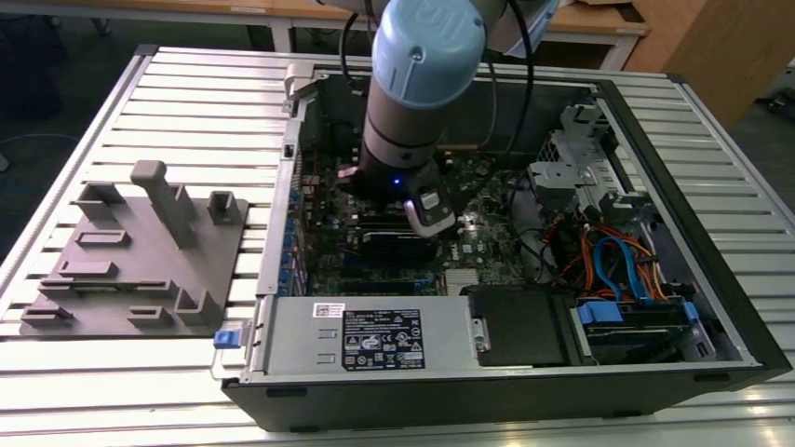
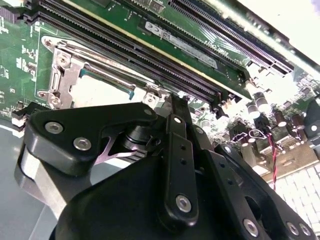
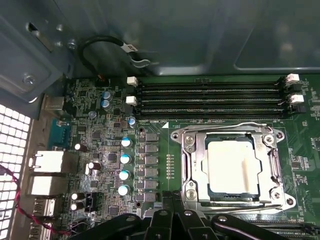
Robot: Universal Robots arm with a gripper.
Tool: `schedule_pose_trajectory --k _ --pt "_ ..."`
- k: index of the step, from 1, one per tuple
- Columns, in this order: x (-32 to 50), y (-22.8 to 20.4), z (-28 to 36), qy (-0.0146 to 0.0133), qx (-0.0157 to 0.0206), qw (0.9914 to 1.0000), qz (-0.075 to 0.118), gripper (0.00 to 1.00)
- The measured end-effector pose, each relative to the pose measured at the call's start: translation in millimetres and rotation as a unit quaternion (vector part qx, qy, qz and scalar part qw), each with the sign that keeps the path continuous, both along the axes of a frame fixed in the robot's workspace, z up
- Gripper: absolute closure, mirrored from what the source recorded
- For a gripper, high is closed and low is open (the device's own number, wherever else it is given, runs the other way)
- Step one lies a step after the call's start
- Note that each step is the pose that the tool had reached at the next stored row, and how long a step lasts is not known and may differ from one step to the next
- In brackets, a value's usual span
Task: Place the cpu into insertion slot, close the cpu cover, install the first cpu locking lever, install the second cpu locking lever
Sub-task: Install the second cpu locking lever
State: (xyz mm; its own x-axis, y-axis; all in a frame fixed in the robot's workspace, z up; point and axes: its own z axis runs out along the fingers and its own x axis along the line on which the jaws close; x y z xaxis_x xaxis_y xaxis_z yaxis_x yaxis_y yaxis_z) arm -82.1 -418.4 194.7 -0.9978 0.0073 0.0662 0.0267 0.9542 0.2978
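While the black jaws [image 3: 172, 202] are sitting together, empty, just beside the silver-framed cpu cover [image 3: 192, 150], the dull silver-grey square cpu [image 3: 232, 165] is lying seated beneath it, long black memory slots [image 3: 210, 100] lining the far side.

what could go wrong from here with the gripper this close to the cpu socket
The gripper sits right at the edge of the cpu cover, which lies over the cpu; a small slip could scrape the frame or the wire locking lever. The capacitors beside the socket stand upright and could be knocked by the linkage.
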Motion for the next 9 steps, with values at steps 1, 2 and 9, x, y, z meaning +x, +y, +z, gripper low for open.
schedule_pose_trajectory --k 1,2,9 --pt "-0.1 0.0 0.9 0.0 0.0 1.0 0.0 0.9" --pt "-0.2 0.0 2.0 0.0 0.0 1.0 0.0 0.9" --pt "-0.6 0.0 12.0 0.0 0.0 1.0 0.0 0.9"
